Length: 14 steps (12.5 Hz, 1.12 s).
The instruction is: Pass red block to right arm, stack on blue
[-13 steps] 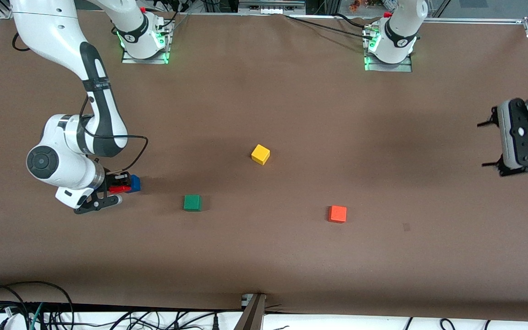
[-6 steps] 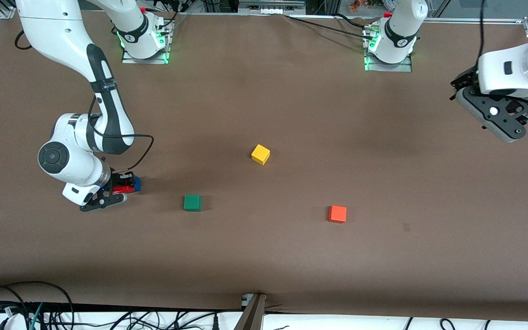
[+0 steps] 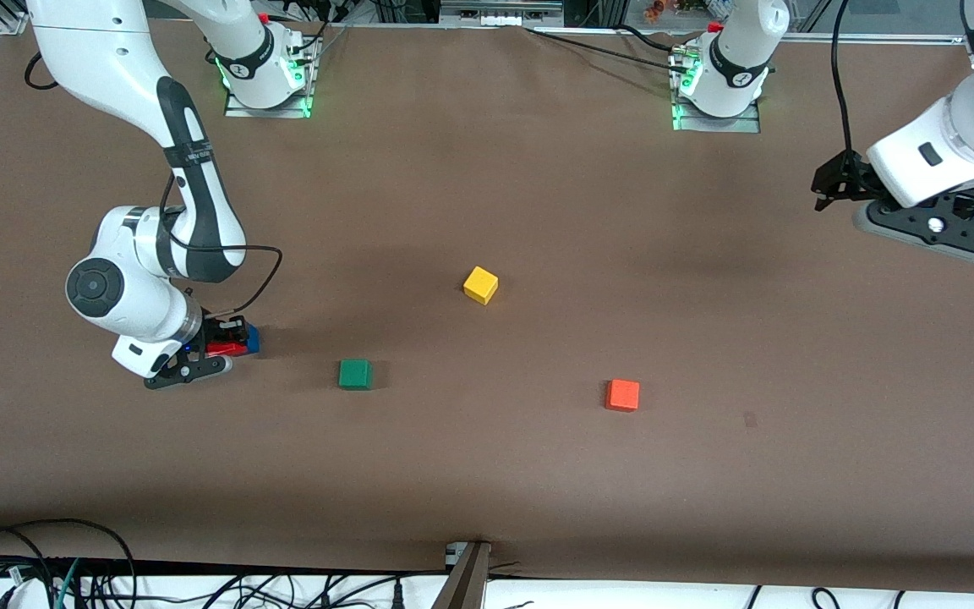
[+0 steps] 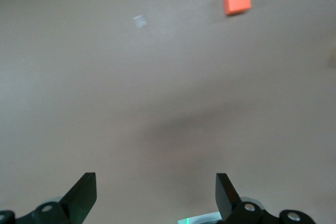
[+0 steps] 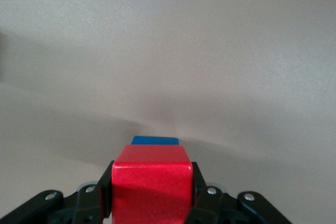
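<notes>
Two arms are in the front view, and going from the right arm's end of the table to the left arm's end, the right gripper point(image 3: 218, 345) comes first: its fingers are clamped on the red block point(image 3: 227, 348), which it holds just over the blue block point(image 3: 252, 339). Compared with a second ago this gripper has shifted only a little, and in the right wrist view the red block point(image 5: 151, 188) sits between the closed fingers with only an edge of the blue block point(image 5: 154, 140) showing past it. I judge that the handover is done and the stacking is in its last alignment; whether red already touches blue I cannot tell. Next along the table lie the green cube point(image 3: 355, 374), the yellow cube point(image 3: 480, 284) and the orange cube point(image 3: 622, 394), all unmoved. Last, the left gripper point(image 3: 829, 188), jaws wide and empty, has swung up and turned over the left arm's end, so this arm seems to retreat and wait.
</notes>
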Tool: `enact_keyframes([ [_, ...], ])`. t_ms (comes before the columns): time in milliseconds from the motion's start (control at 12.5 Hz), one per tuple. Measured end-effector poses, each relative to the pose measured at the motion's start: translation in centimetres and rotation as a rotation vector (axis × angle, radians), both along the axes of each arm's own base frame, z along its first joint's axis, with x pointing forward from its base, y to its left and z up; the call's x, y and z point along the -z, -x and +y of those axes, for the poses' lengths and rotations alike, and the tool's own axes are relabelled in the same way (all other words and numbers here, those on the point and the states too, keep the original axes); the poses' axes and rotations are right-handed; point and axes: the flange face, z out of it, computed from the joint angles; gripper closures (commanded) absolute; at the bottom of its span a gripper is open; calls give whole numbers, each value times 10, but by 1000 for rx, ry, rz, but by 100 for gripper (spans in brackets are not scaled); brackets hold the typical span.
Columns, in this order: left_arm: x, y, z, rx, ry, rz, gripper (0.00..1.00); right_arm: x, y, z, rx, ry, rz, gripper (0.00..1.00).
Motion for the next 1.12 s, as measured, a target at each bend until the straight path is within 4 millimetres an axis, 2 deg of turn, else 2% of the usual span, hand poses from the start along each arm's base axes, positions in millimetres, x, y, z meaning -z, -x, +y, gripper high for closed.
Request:
enact_keyframes([
  [319,-2,-2,16,-98,4,-27,0,-11,2,-3,6,-7,-12,100],
  [558,-3,-2,16,-159,10,-37,0,-17,7,-5,10,-14,-23,100],
  [797,-4,-3,23,-192,62,-33,0,-12,15,-9,17,-13,-69,100],
  [1116,-4,-4,44,-237,86,-34,0,-5,20,-8,13,-10,-78,100],
])
